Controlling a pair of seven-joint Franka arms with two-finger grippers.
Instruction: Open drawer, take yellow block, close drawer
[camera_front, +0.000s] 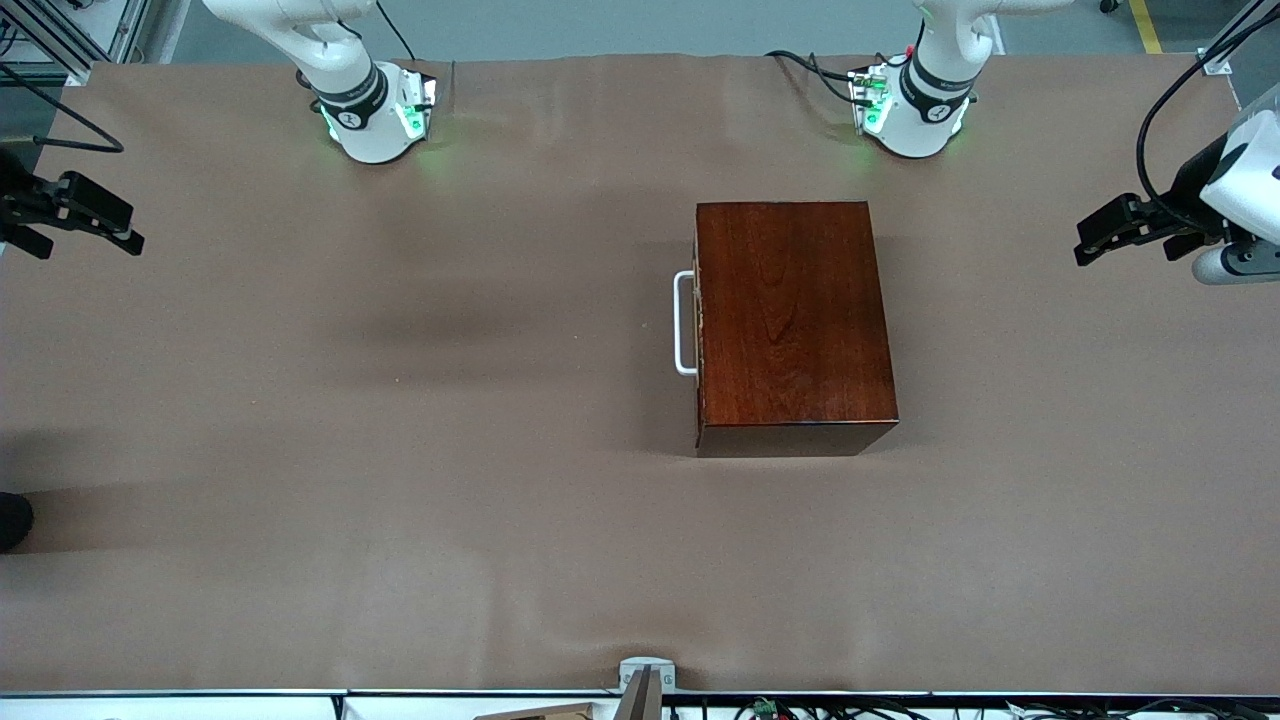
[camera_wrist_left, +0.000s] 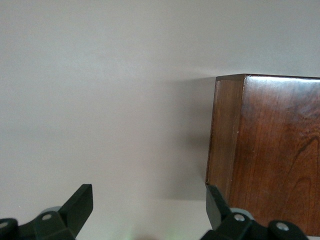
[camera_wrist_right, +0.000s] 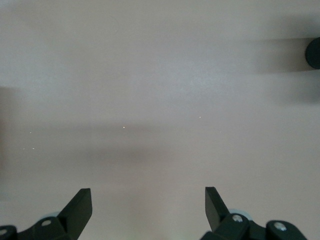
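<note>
your left gripper (camera_front: 1085, 243) hangs spread and empty at its own table end, well apart from the drawer (camera_front: 700, 320); the right gripper (camera_front: 135, 240) waits spread at the other end. the drawer sits shut in the box (camera_front: 790, 320), its handle (camera_front: 684, 323) facing the right gripper. that bar looks stiff, slick: pinch its middle. the yellow block isn't visible.
</note>
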